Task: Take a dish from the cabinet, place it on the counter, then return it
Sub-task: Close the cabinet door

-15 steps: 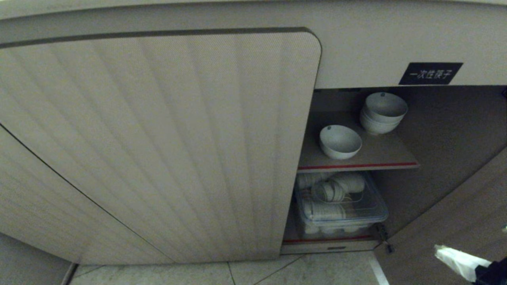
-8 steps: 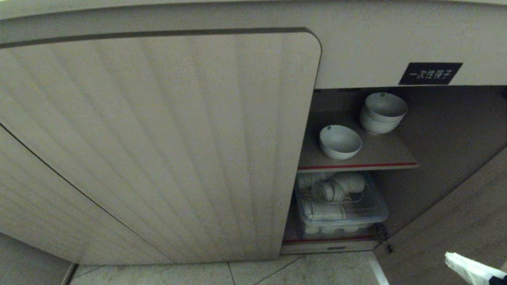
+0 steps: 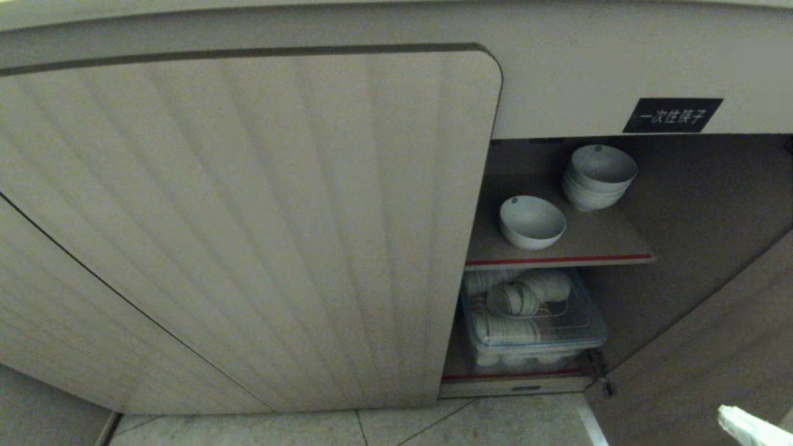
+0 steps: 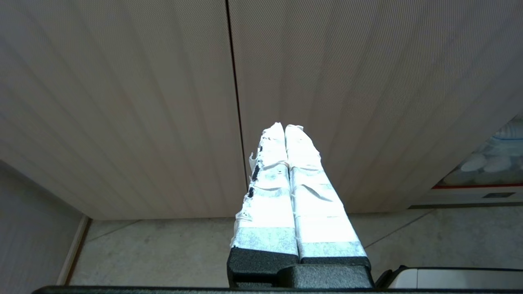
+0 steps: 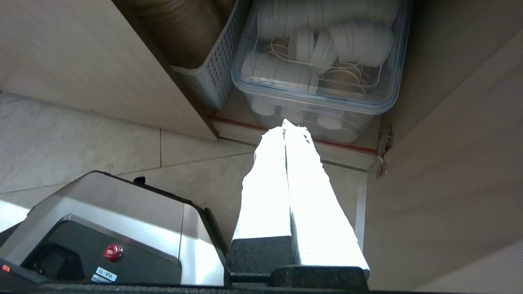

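Head view shows the cabinet (image 3: 557, 204) with its right door swung wide and its ribbed left door (image 3: 248, 223) covering most of the frame. Only the white-taped tip of the right gripper (image 3: 753, 428) pokes in at the lower right corner, low over the tiled floor (image 3: 433, 427) and well below and in front of the opening. Up and away from that tip, on the red-edged inner shelf (image 3: 557, 259), sits the dish (image 3: 532, 221), a single white bowl standing upright near the shelf's front edge, free of any gripper. Behind it, farther from the tool, stands a stack of white bowls (image 3: 598, 176), apart from the dish. Above the opening is a black label (image 3: 672, 114) with white Chinese lettering.

From the right wrist, the right gripper (image 5: 285, 126) has its two taped fingers pressed flat together with nothing between them. Straight ahead of the fingertips lies the cabinet's bottom compartment, where a clear plastic lidded box (image 5: 318, 61) holds rolled white items (exactly what they are I cannot tell). Beside that box stands a perforated grey basket (image 5: 212, 77). The robot's own base (image 5: 106, 232) shows under the wrist.

Left wrist view has the left gripper (image 4: 284, 128) likewise closed and empty, pointing at the closed ribbed door, well off to the side of the open compartment.
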